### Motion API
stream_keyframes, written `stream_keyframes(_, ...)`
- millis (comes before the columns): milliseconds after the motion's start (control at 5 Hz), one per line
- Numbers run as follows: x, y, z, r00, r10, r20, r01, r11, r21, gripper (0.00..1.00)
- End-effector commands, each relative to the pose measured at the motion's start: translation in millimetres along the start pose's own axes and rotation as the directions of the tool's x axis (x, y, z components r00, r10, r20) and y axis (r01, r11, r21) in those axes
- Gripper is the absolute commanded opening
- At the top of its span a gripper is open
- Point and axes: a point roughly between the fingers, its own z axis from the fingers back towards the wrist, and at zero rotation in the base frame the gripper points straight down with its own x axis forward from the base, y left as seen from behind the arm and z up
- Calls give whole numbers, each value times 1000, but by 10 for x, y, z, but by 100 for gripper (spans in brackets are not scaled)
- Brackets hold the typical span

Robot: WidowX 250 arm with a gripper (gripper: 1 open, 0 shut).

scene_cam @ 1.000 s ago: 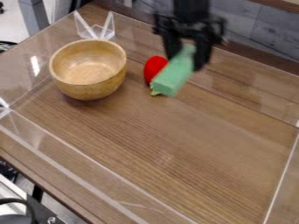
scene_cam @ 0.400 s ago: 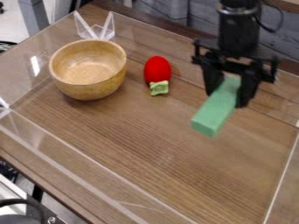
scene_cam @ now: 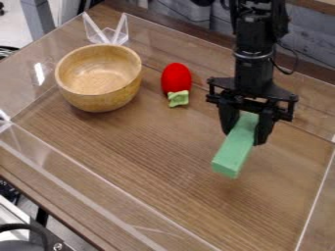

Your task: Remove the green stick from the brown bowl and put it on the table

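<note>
My gripper (scene_cam: 248, 125) points straight down over the right part of the table (scene_cam: 144, 167), its black fingers shut on the upper end of the green stick (scene_cam: 234, 153). The stick is a light green flat block, tilted, with its lower end at or just above the wood; contact cannot be told. The brown bowl (scene_cam: 100, 77) stands at the left rear, round, wooden, with a pale inside that holds nothing, well apart from the gripper.
A red strawberry toy (scene_cam: 175, 79) with a small green leaf lies between the bowl and the gripper. Low clear acrylic walls (scene_cam: 78, 201) ring the tabletop. The black arm column rises behind the gripper at the right rear.
The gripper carried the green stick from beside the strawberry toy to the right, then down and slightly toward the front. The stick's lower end now sits much closer to the wood.
</note>
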Motion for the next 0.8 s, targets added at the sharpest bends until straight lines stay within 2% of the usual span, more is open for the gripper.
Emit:
stream_keyframes(0, 64, 53, 21, 996, 73, 51, -72, 997, -15, 0)
stream_keyframes(400, -99, 180, 145, 999, 33, 37, -33, 999, -6, 0)
stream_keyframes(600, -91, 225, 134, 999, 22, 26, -22, 1000, 0, 0)
